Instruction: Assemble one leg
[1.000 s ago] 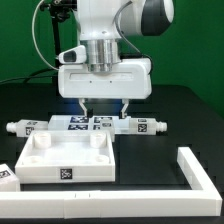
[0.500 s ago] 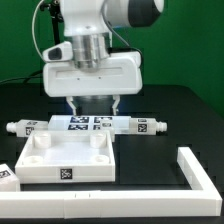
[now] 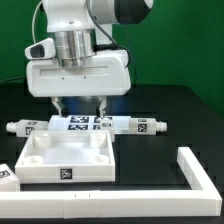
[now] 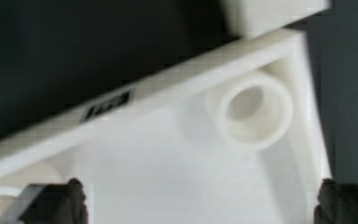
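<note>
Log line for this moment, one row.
gripper: open, empty, raised | below it: square panel corner | leg: lying at exterior view's left, ungripped | second leg: exterior view's right, ungripped | step: no leg picked

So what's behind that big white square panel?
The marker board lies right behind the panel, with a leg at one end and another leg at the other. The open fingers hang above it. The panel's back wall hides the board's near edge.

A plain green wall (image 3: 190, 55) is filling the exterior view from nine o'clock through twelve to three o'clock. A matte black table (image 3: 150, 175) is spreading below it toward six o'clock. A white cable (image 3: 39, 22) is hanging at eleven o'clock. Even light is falling throughout.
</note>
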Motion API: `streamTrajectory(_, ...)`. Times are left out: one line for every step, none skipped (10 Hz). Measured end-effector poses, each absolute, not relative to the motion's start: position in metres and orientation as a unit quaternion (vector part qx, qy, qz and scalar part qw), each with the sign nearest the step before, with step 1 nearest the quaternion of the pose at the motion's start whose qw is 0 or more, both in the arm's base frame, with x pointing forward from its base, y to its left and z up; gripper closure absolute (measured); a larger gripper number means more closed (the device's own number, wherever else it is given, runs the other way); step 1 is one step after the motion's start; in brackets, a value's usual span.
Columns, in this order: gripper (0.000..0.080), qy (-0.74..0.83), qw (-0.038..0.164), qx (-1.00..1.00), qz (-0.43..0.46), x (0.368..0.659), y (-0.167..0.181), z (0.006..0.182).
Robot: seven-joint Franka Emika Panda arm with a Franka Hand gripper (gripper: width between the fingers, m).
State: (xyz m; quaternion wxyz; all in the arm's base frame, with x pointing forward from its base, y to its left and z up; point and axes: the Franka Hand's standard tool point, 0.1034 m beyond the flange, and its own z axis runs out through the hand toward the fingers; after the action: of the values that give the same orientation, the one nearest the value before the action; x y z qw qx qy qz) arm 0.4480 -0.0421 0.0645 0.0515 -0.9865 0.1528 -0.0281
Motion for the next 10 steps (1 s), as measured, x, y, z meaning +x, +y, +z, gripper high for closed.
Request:
streamTrajectory(0.0151,0.153,0.051,-0.987,-0.028,0.448,-0.042,0.064)
streamTrajectory(0.0151,0.153,0.051,-0.987,-0.028,0.448,-0.042,0.064)
streamTrajectory(0.0151,0.152,0.051,-0.987,-0.028,0.448,-0.045,0.064)
streamTrajectory(0.0151,0.105,0.051,-0.993,-0.02,0.457,-0.07,0.067)
streamTrajectory(0.0151,0.077,0.037,-0.996,-0.03,0.475,-0.097,0.067)
streamTrajectory(0.0151,0.051,0.029,-0.998,-0.035,0.488,-0.112,0.059)
streamTrajectory(0.0151,0.028,0.026,-0.999,-0.036,0.492,-0.119,0.053)
streamTrajectory(0.0151,0.035,0.033,-0.998,-0.029,0.488,-0.118,0.053)
streamTrajectory(0.0151,0.034,0.032,-0.998,-0.03,0.489,-0.118,0.053)
streamTrajectory(0.0151,0.034,0.032,-0.998,-0.03,0.489,-0.118,0.052)
